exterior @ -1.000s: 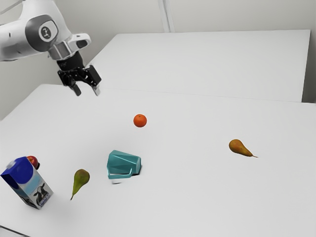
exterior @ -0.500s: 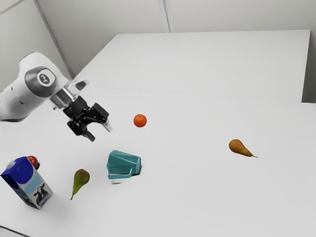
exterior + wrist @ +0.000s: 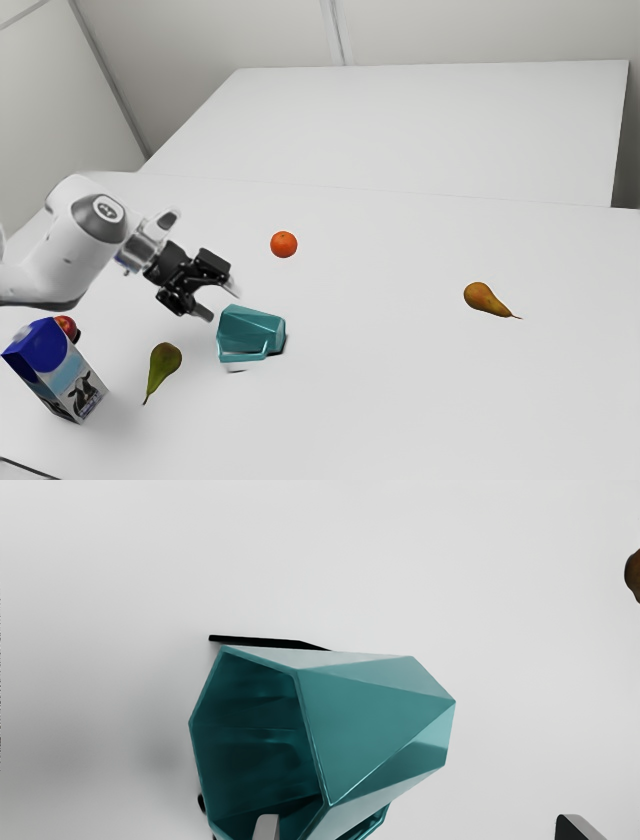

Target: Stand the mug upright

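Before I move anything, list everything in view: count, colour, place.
mug: 1, teal, on its side on the table
orange: 1, orange, beyond the mug in the exterior view
green pear: 1, mug's side toward the exterior view's left
brown pear: 1, exterior view's right
carton: 1, blue, white and black, exterior view's left
round fruit: 1, red, partly hidden behind carton
table: 1, white, under these items
walls: at least two, pale grey, around the table
arm: 1, white, exterior view's left
end effector: 1, black, open, near the mug
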You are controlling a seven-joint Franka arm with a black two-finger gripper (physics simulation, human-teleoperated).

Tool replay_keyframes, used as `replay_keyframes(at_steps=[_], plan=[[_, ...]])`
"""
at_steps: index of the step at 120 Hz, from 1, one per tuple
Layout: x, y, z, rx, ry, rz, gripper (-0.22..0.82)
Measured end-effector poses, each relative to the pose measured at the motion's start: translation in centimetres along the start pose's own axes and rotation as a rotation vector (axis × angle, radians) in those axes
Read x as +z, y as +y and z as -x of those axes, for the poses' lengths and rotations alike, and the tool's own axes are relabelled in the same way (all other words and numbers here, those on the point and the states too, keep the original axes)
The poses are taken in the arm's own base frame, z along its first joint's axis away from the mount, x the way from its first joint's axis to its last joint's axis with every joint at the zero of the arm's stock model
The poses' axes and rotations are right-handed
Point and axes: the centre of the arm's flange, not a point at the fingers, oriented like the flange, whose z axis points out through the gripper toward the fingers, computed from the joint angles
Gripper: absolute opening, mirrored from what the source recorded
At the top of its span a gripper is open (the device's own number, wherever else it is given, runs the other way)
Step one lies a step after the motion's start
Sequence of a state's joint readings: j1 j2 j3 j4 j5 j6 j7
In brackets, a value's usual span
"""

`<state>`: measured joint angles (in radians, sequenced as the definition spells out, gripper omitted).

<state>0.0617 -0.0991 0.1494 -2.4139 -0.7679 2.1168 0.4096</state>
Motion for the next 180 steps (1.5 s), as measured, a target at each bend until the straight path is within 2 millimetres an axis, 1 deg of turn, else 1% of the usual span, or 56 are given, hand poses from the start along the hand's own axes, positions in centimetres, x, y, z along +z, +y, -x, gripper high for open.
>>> replay_keyframes(at_steps=[14,23,37,71,76,86,92,100,109,125,136,144,159,180], plan=[[0.5,-1.1,0.0,0.022,0.024,0.056,0.60],[1.5,-1.9,0.6,0.034,0.021,0.084,0.60],[2.6,-2.5,1.1,0.067,0.022,0.113,0.60],[3.8,-2.7,1.4,0.147,0.048,0.206,0.60],[4.0,-2.8,1.5,0.154,0.050,0.219,0.51],[4.2,-2.8,1.6,0.176,0.057,0.235,0.27],[4.2,-2.7,1.6,0.193,0.062,0.241,0.16],[3.8,-2.3,1.3,0.223,0.074,0.245,0.05],[3.4,-1.9,1.1,0.254,0.083,0.246,-0.04],[2.9,-1.6,1.1,0.297,0.094,0.247,-0.11],[2.6,-1.2,1.1,0.323,0.102,0.247,-0.14],[1.9,-0.6,1.2,0.351,0.115,0.245,-0.15],[0.1,1.4,1.2,0.428,0.117,0.202,-0.16],[-2.6,5.0,-0.8,0.571,0.040,-0.001,-0.17]])
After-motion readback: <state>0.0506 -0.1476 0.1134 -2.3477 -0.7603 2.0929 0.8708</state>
